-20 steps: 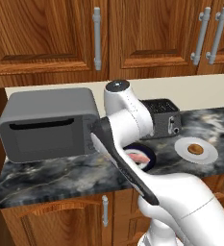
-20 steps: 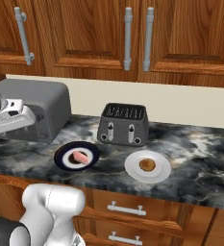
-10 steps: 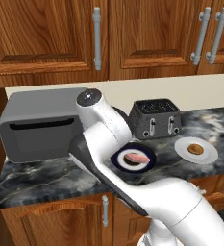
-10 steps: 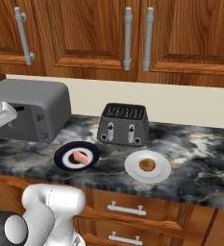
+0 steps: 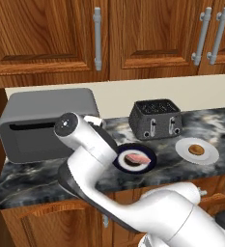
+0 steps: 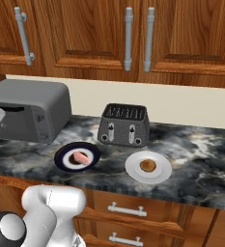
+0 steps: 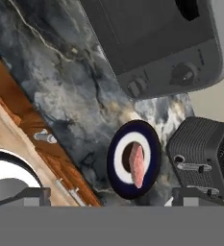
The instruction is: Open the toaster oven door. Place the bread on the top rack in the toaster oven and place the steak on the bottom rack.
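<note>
Door [image 5: 36,140] of the toaster oven [image 5: 49,123] is shut, so both racks are hidden and nothing can go in yet. The oven sits at the left end of the worktop [image 6: 201,154], against the back wall. The steak [image 5: 136,158] lies on a dark plate [image 5: 147,165] near the front edge, just right of the oven; the bread [image 6: 147,165] rests on a white plate [image 6: 160,176] further right, in front of the black toaster [image 6: 122,124]. Both are laid out within reach, waiting for the door. The gripper's jaws stand wide open and hold nothing, likely ready for the handle slot. Compared with a second ago, the arm [image 5: 85,149] has swung left and lower, across the oven's front, uncovering the steak's plate in the left base view.
</note>
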